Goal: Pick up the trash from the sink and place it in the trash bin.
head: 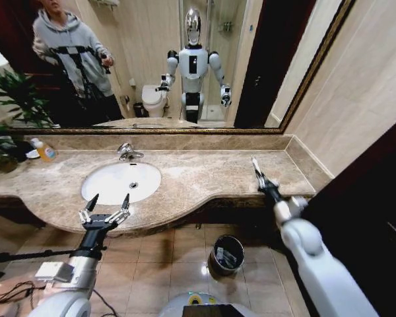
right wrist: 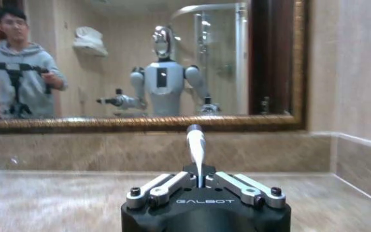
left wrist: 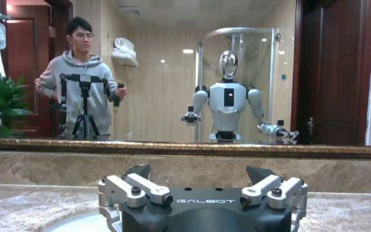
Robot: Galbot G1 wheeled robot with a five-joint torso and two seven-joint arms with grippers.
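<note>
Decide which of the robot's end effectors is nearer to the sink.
Left. The left end effector hovers open at the sink's front rim. The right end effector is shut, off to the sink's right over the counter.

A large wall mirror in a dark gilt frame runs above the beige marble counter. The side wall is clad in pale beige tile. The floor is glossy brown tile, showing light reflections. A green potted plant stands at the counter's far left. Dark wooden doors and a glass shower enclosure appear reflected.
</note>
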